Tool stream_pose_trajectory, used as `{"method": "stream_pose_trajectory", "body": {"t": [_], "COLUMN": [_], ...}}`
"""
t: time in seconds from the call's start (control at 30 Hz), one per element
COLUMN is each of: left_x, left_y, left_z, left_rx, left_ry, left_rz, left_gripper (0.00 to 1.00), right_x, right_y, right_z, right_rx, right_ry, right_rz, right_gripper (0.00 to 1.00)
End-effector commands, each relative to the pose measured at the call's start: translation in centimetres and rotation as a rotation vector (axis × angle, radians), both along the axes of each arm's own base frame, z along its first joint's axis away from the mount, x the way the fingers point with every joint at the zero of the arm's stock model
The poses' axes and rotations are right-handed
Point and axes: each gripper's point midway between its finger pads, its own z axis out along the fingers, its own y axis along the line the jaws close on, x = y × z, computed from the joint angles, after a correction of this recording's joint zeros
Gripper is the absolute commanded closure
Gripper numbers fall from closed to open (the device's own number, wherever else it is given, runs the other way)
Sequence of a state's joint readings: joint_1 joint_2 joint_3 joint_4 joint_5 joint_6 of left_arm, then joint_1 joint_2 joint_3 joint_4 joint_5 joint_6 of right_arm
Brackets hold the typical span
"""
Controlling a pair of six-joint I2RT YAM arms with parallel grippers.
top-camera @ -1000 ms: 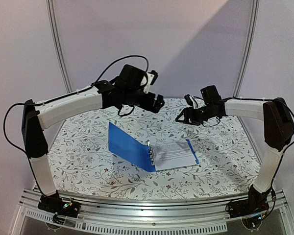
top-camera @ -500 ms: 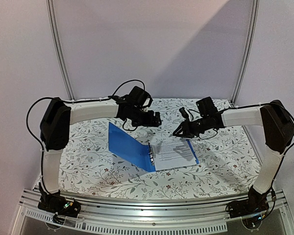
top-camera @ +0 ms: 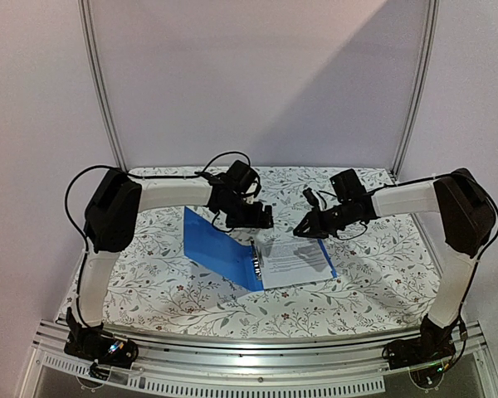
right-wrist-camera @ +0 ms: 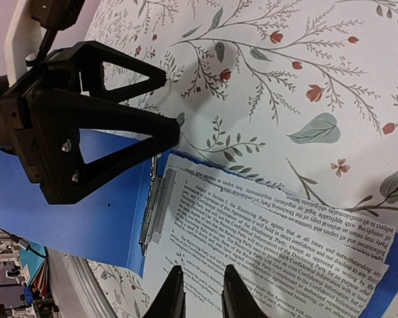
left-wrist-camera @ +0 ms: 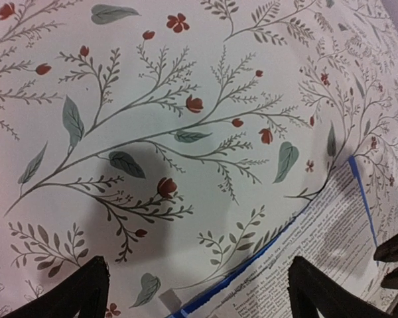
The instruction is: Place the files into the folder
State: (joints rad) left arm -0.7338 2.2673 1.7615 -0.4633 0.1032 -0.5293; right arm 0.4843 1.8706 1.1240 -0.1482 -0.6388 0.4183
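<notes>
Blue folder [top-camera: 216,245] holding files [top-camera: 295,261] — left gripper [right-wrist-camera: 172,106] spread wide, right gripper [right-wrist-camera: 200,285] narrowly apart, gripping nothing

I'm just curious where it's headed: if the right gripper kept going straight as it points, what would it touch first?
Probably the files, the printed sheet lying in the open folder: the right gripper points down at that page. How high it hangs is unclear.

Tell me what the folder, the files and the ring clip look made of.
The folder looks like smooth bright blue plastic: a stiff, flat cover. The files are thin matte white paper with black print. The ring clip seems metal, grey with a dull shine.
</notes>
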Motion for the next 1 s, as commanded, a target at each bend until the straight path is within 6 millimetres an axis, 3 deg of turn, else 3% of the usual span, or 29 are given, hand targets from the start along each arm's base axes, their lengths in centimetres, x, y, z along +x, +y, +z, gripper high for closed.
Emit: {"method": "stream_pose_trajectory", "body": {"t": [0.0, 0.17, 0.77, 0.97], "left_x": [0.4, -0.3, -2.5, -2.8], "left_y": [0.6, 0.5, 0.8, 0.6], "left_z": [-0.9, -1.4, -2.6, -2.9], "left_rx": [0.009, -0.005, 0.010, -0.003], "left_ry": [0.027, 0.060, 0.172, 0.188], "left_rz": [-0.007, -0.036, -0.097, -0.107], "left_gripper": [0.06, 0.07, 0.10, 0.11], "right_x": [-0.7, -1.0, -1.4, -2.0], "right_y": [0.1, 0.0, 0.0, 0.0], "right_z": [-1.6, -2.4, -2.6, -3.6], "right_rx": [-0.012, -0.024, -0.021, -0.027], "right_ry": [0.031, 0.051, 0.061, 0.090], "right_rz": [0.009, 0.014, 0.026, 0.038], "right_gripper": [0.81, 0.82, 0.81, 0.84]}}
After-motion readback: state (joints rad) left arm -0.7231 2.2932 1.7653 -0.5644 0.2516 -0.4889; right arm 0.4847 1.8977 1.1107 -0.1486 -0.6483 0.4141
